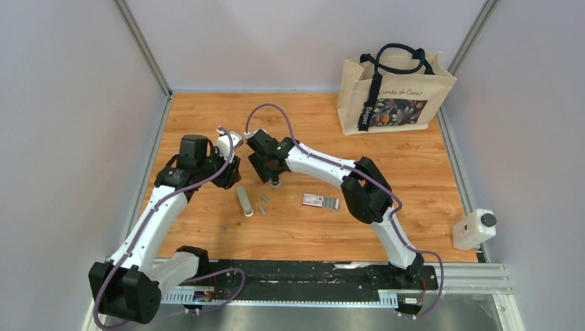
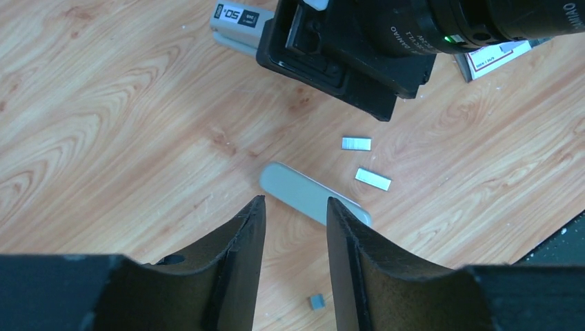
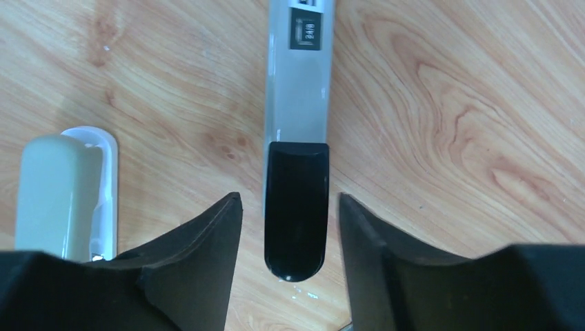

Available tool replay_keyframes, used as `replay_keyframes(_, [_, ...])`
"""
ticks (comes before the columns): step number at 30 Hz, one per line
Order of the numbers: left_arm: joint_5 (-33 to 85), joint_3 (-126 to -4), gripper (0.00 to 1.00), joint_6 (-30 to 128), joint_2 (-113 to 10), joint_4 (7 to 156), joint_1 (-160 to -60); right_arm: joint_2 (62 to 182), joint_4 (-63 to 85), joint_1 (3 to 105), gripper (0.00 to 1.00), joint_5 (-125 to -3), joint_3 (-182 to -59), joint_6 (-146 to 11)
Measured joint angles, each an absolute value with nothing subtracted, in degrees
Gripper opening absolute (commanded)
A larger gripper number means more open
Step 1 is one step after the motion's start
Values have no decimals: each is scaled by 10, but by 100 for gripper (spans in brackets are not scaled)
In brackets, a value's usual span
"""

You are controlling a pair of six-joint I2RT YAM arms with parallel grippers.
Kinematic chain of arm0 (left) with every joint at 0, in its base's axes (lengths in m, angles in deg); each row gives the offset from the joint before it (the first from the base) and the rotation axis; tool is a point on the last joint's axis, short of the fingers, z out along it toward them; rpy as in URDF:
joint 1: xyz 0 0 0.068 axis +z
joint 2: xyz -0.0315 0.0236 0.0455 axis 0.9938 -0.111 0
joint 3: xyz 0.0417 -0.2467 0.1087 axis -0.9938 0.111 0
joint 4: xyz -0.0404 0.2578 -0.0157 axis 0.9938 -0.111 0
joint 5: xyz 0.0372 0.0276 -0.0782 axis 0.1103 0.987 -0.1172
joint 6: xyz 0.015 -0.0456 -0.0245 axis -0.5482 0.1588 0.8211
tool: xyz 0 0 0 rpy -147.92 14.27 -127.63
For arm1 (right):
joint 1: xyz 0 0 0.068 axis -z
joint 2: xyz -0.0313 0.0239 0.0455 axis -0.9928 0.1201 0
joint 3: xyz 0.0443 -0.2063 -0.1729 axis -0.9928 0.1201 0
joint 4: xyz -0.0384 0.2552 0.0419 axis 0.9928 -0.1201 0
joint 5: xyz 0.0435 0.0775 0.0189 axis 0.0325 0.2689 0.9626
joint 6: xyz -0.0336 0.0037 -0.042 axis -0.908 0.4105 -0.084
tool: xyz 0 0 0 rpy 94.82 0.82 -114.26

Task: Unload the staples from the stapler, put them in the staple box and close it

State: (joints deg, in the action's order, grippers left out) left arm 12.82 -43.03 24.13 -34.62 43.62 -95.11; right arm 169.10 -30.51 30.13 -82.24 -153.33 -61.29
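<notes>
1. The stapler [image 3: 296, 217] lay on the wooden table [image 3: 448, 138], directly under the right gripper [image 3: 288, 200].
2. Its long axis ran straight ahead from that gripper, in line with the gap between the fingers. The black end was nearest and sat between the fingertips, and the silvery labelled part stretched away beyond them.
3. The right jaws were spread. A strip of bare wood showed on each side of the black end, so neither finger touched it.
4. The left gripper [image 2: 296, 201] hovered close by, its jaws spread too and holding nothing. Just past its tips lay a pale grey bar [image 2: 303, 193], slanted across the gap. The stapler lay farther off, beyond that bar.
5. Two short strips of staples [image 2: 356, 143] lay loose on the table just beyond the bar, and a smaller grey bit lay nearer the left arm. Whether any staples were left inside the stapler could not be told.
6. The right arm looked much the nearer. Closing its jaws would probably catch the black end across its width, whereas the left arm would first have to reach past the bar.
</notes>
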Motion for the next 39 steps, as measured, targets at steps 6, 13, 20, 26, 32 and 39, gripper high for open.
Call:
replay_keyframes(6, [115,-430,49,242,-344,429,-949,1691,-296,302,85,-804,-1543,-615])
replay_keyframes(13, [78,-430,49,191,-344,396,-950,1616,-277,312,95,-791,-1482,-600])
replay_keyframes(20, [77,-438,50,66,-350,327,-1061,1333,-214,373,96,-766,-1279,-546])
replay_keyframes(26, [125,-437,51,-60,-412,278,-1196,1169,-190,411,96,-770,-1134,-505])
replay_keyframes(32, [156,-454,59,-165,-493,239,-1241,1132,-195,434,95,-768,-1042,-491])
replay_keyframes(39, [154,-480,60,-272,-553,228,-1267,1081,-183,459,93,-761,-1018,-494])
